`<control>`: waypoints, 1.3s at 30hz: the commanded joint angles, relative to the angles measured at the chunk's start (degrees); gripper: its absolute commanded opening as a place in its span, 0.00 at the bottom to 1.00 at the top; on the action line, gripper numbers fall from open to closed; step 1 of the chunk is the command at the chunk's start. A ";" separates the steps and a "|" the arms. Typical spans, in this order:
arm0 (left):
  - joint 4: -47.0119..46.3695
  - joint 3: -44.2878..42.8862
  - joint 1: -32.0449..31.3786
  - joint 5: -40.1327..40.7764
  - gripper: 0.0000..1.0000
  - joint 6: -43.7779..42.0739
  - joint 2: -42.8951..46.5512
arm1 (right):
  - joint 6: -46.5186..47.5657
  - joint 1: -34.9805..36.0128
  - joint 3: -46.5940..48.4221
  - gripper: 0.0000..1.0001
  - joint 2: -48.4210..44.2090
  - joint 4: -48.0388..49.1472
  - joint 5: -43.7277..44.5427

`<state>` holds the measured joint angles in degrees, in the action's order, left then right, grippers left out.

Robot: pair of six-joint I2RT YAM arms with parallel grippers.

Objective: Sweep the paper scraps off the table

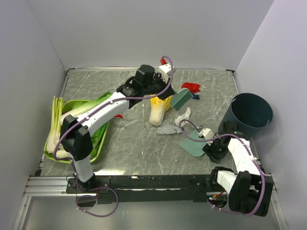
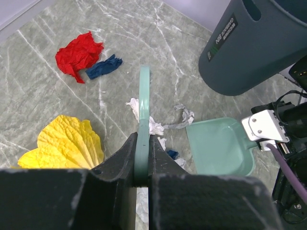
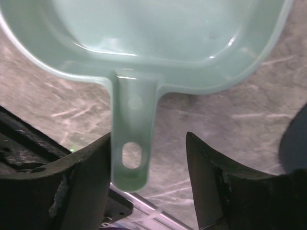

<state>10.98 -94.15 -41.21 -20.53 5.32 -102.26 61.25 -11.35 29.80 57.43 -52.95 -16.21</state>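
- The hand brush (image 2: 144,96) is being clamped by its handle in the left gripper (image 2: 142,141).
- The right gripper (image 3: 147,136) is being held apart around the dustpan (image 3: 158,43) handle. One finger is touching it and nothing is being gripped.
- Of the paper scraps, the white wads (image 2: 152,125) are lying on the table (image 2: 38,96) between brush and dustpan. The red wad (image 2: 79,53) and blue wad (image 2: 103,67) are lying well apart from the pan.
- Risk, judged: the unclamped dustpan is likely to be shoved by a stroke, so wads would be scattered past its lip or against the napa cabbage (image 2: 67,143).
- White lettering on the dark bin (image 2: 259,43) is being seen sideways and cannot be read.

Brush handle (image 2: 142,120) partly hides the white paper scraps (image 2: 156,127)
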 commanded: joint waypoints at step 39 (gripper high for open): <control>5.01 -1.49 -2.83 3.31 0.01 11.91 -4.55 | 10.63 -2.80 5.71 0.06 -5.92 -9.72 2.32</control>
<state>10.98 -97.71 -44.95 -19.90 22.68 -118.89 67.26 -13.91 33.58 52.73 -59.96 -12.43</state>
